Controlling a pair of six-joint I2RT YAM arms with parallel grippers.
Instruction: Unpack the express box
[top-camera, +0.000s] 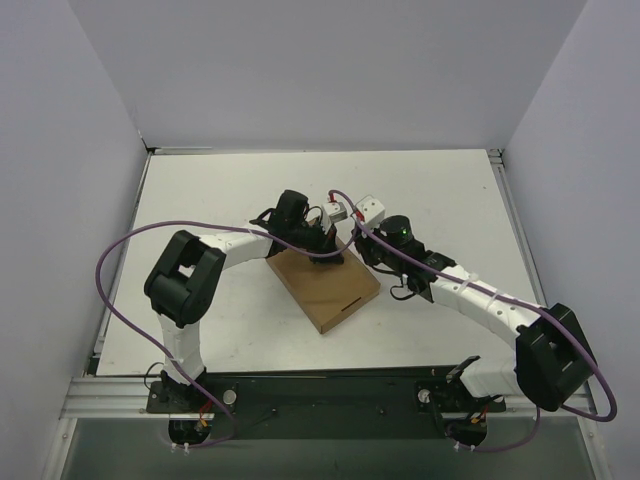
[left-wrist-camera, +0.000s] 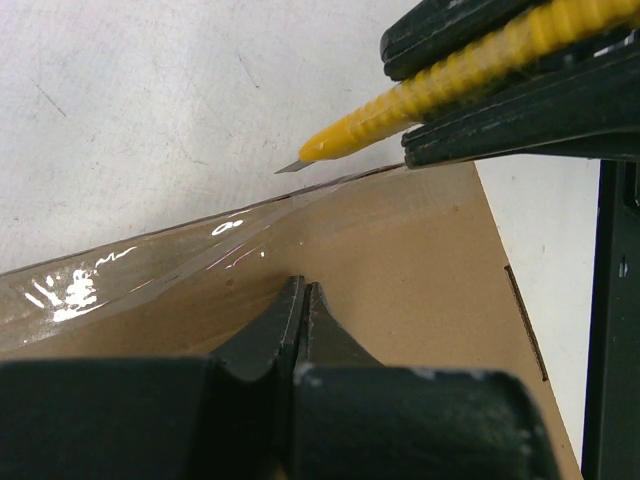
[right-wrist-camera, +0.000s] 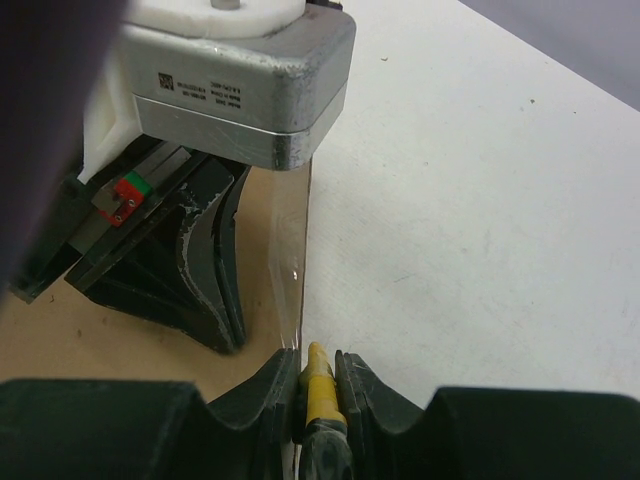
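Left wrist cam cuts yellow knife (left-wrist-camera: 430, 90) handle off at rt edge, right wrist cam shows only its tip betw. right gripper (right-wrist-camera: 318, 362) fingers w/ blade not discernible, & from top, far corner of express box (top-camera: 325, 290) is hid under left gripper (top-camera: 326, 256), knife too small to spot.

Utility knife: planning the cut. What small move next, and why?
Probably ease the blade into the clear tape on the express box edge: the right tool grips the utility knife, tip seemingly off the tape, while the shut left tool rests on the box.
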